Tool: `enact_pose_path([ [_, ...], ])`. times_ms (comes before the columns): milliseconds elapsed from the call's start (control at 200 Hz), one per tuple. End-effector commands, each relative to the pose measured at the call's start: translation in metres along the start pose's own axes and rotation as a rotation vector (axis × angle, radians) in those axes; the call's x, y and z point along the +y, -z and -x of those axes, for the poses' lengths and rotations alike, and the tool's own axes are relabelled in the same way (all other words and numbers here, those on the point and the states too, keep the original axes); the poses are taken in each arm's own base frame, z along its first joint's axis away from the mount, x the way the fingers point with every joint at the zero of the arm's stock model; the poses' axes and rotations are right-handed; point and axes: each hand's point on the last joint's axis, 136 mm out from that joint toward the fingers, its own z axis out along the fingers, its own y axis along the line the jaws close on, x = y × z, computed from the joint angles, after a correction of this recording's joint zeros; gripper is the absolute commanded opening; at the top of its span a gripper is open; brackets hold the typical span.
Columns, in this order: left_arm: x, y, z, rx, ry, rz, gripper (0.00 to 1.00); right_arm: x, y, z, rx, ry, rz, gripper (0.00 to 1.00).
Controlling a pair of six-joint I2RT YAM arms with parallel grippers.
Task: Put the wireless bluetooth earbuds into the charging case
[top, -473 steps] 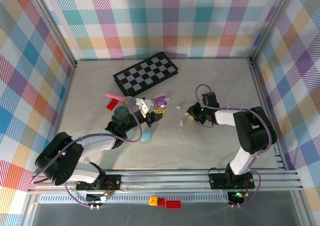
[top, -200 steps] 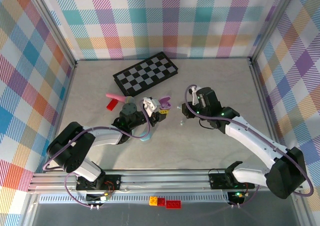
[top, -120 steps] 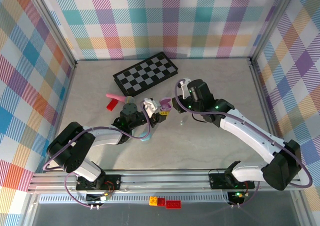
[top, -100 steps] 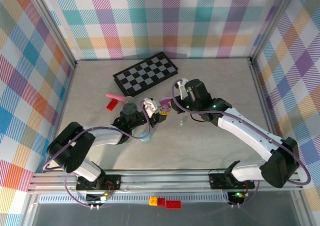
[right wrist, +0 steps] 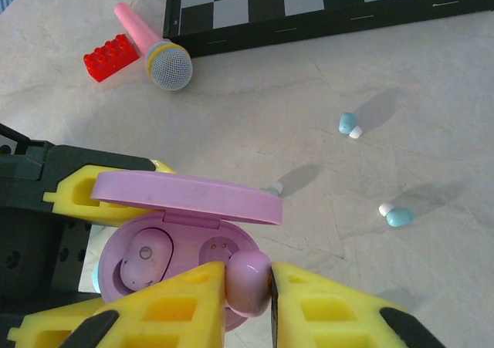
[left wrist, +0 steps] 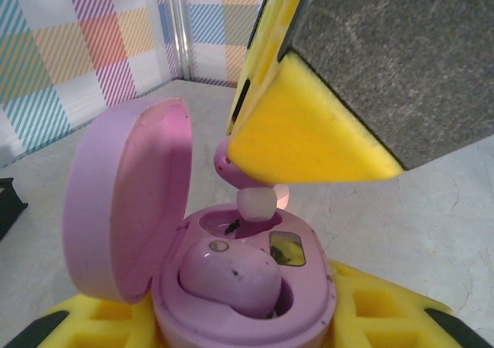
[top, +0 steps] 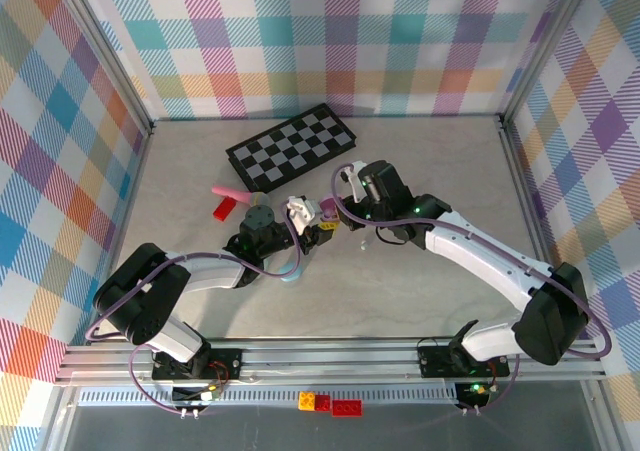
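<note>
- My left gripper (left wrist: 231,329) is clamped on the pink charging case (left wrist: 255,302), its yellow pads pressed to the case's two sides; the case is held off the table (right wrist: 370,70), right way up
- The lid (left wrist: 123,201) is hinged open and stands up on the left in the left wrist view
- One pink earbud (left wrist: 231,275) sits seated in one well of the case; the well beside it is bare, with its contacts showing
- My right gripper (right wrist: 248,302) is pinched on a second pink earbud (right wrist: 247,275), yellow fingers (right wrist: 324,302) tight on either side of it
- That held bud hangs directly above the bare well with its white tip pointing down at the well's mouth; I cannot tell whether tip and well touch
- Two blue earbuds (right wrist: 347,124) (right wrist: 395,215) lie loose on the table, apart from each other and well clear of the case
- A checkerboard (right wrist: 309,1) lies at the far side; just beside its near edge are a toy microphone (right wrist: 150,47) and a red brick (right wrist: 112,57), the brick touching the microphone's pink handle
- From the overhead camera, a pale blue case (top: 292,272) rests on the table beside my left arm's wrist
</note>
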Motion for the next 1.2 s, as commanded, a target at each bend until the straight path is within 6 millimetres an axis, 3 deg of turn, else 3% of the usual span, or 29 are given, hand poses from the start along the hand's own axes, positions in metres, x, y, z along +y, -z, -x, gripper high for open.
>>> enact_pose_path([
  [0, 0.004, 0.003, 0.016, -0.053, -0.027, 0.012, 0.28, 0.0, 0.001, 0.001, 0.003, 0.021, -0.01, 0.21],
  [520, 0.004, 0.004, 0.018, -0.056, -0.028, 0.014, 0.28, 0.008, -0.01, -0.012, 0.062, 0.053, 0.03, 0.21],
  [960, 0.005, 0.003, 0.016, -0.057, -0.025, 0.016, 0.28, 0.013, 0.002, 0.002, -0.016, 0.023, 0.058, 0.28],
  [1195, 0.005, 0.004, 0.016, -0.062, -0.023, 0.018, 0.28, 0.013, 0.015, 0.008, -0.072, 0.0, 0.067, 0.48],
])
